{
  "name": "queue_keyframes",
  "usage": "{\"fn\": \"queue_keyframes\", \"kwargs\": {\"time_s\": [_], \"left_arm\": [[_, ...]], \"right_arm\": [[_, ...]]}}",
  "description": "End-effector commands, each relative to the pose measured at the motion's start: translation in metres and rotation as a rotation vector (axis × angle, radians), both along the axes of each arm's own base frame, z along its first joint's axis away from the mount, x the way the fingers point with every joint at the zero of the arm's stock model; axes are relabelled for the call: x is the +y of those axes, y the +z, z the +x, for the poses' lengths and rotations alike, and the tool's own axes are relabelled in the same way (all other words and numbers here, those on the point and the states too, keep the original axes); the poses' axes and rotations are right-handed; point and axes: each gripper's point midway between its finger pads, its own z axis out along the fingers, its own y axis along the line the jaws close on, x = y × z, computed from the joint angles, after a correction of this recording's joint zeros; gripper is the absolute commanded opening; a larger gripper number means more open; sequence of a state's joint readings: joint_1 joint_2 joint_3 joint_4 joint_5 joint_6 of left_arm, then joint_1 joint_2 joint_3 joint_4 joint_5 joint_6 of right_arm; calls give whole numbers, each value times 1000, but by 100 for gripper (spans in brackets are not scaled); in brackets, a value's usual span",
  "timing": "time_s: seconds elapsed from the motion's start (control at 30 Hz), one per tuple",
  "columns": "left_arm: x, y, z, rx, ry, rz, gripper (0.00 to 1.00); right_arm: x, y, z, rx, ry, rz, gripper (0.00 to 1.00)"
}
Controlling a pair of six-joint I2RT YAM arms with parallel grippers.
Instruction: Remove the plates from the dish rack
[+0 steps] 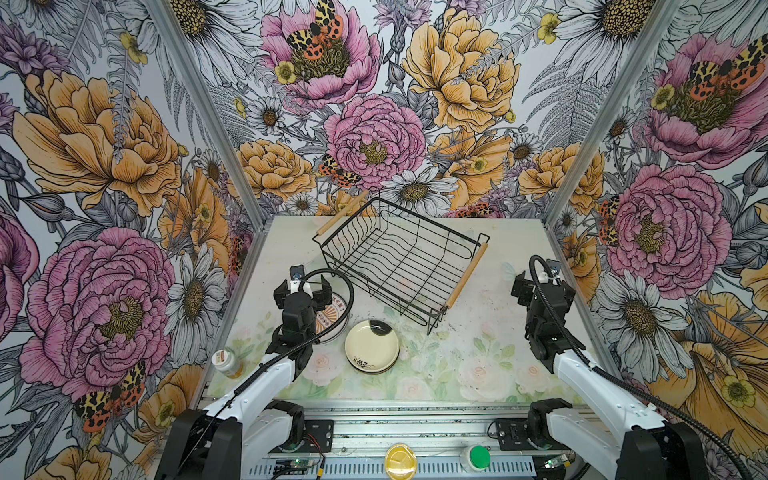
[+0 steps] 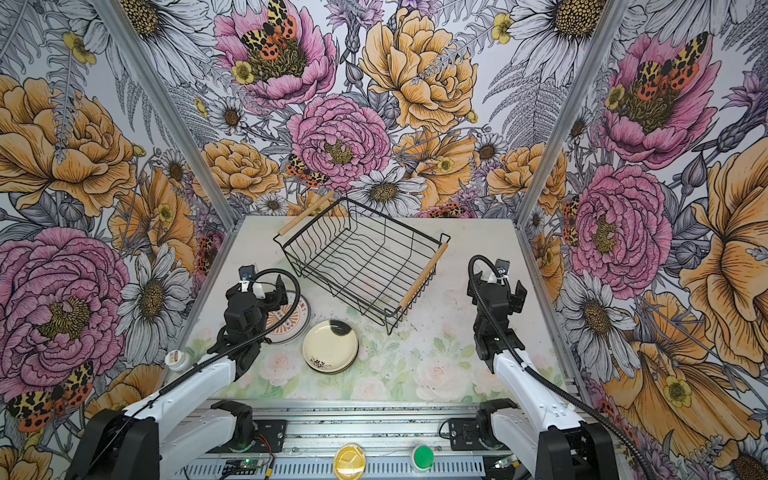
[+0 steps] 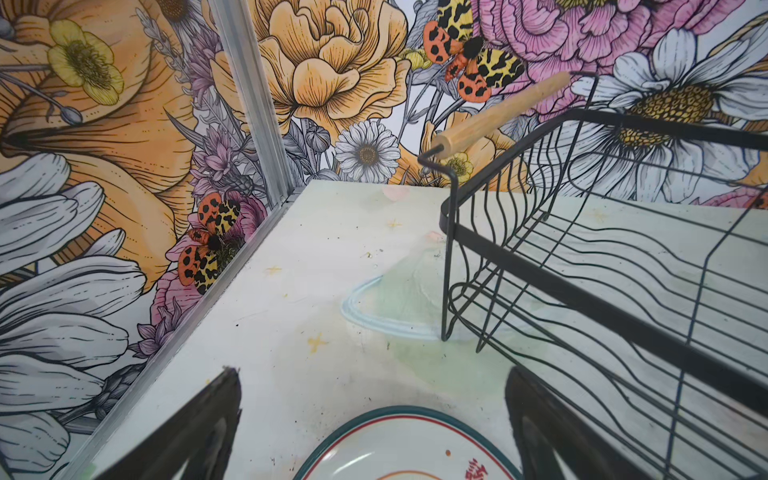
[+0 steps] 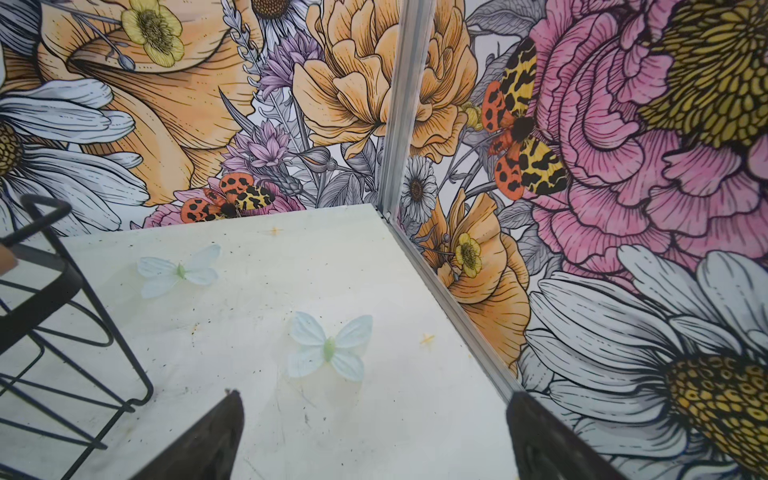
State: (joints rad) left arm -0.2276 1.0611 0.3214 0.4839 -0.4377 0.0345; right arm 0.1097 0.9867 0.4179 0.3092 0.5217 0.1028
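Note:
The black wire dish rack (image 1: 432, 217) (image 2: 397, 217) stands slantwise at the back of the table, and no plate shows in it. A cream plate with a black patch (image 1: 371, 347) (image 2: 329, 345) tops a small stack in front of the rack. Left of it lies a white plate with a dark rim and orange motif (image 1: 334, 320) (image 3: 407, 444), partly hidden by my left arm. My left gripper (image 1: 303, 293) (image 3: 372, 374) hovers open over this plate's far edge, holding nothing. My right gripper (image 1: 542, 286) (image 4: 374, 395) hangs open over bare table, right of the rack (image 4: 45, 291).
A small white-capped bottle (image 1: 224, 361) stands by the left wall near the table's front. The flowered side walls hem the table in closely on both sides. A yellow disc (image 1: 400, 461) and a green button (image 1: 478, 457) sit on the front rail.

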Motion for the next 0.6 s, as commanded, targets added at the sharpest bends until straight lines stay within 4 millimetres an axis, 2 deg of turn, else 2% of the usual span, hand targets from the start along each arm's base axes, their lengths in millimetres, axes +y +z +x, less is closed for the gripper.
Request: {"fn": "queue_keyframes", "kwargs": {"time_s": [0.0,0.1,0.27,0.47,0.57], "left_arm": [[0,17,7,-129,-35,3,99],[0,0,15,-83,-58,25,99],[2,-10,16,-87,-56,17,99],[2,-7,19,-141,-87,11,99],[3,-8,17,-164,-87,20,99]], "right_arm": [[5,15,7,-130,39,18,100],[12,4,11,-116,78,13,100],[12,-17,15,-95,85,-20,99],[19,-37,21,-90,130,-29,100],[17,-40,23,-114,120,-18,99]]}}
